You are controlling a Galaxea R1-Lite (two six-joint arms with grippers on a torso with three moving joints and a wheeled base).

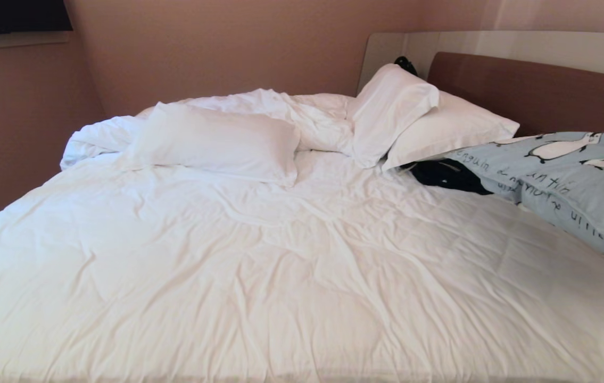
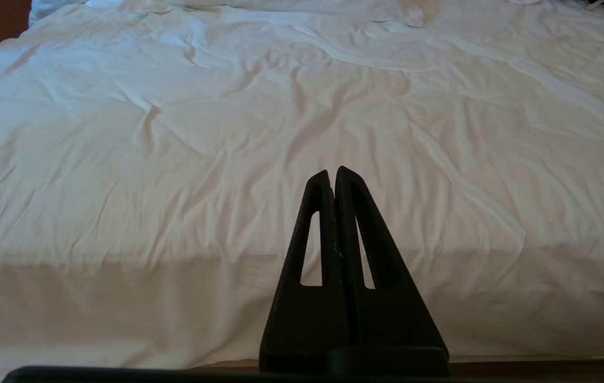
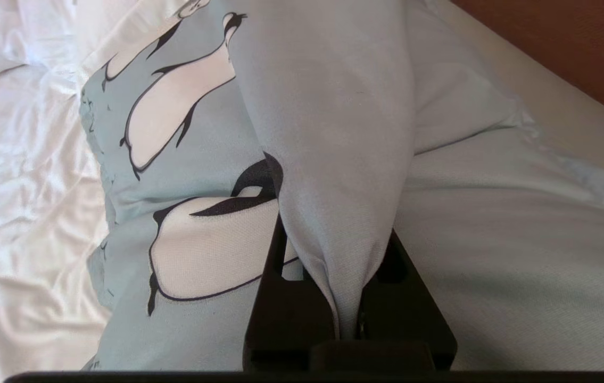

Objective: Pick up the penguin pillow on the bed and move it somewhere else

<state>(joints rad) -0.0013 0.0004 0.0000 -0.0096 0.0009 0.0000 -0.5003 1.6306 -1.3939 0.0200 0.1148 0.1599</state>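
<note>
The penguin pillow [image 1: 562, 175], light blue with black-and-white penguins and dark handwriting, hangs tilted over the right side of the bed [image 1: 280, 255], its near part raised off the white duvet. In the right wrist view my right gripper [image 3: 334, 239] is shut on a pinched fold of the penguin pillow [image 3: 184, 159]; the cloth hides its fingertips. That gripper is outside the head view. My left gripper [image 2: 332, 174] is shut and empty, parked low at the foot of the bed [image 2: 174, 133].
One white pillow [image 1: 216, 141] lies at the far left of the bed. Two more [image 1: 395, 109] [image 1: 451, 127] lean by the brown headboard [image 1: 536, 90]. A black object [image 1: 448, 174] lies on the duvet beside the penguin pillow. Walls close the left and far sides.
</note>
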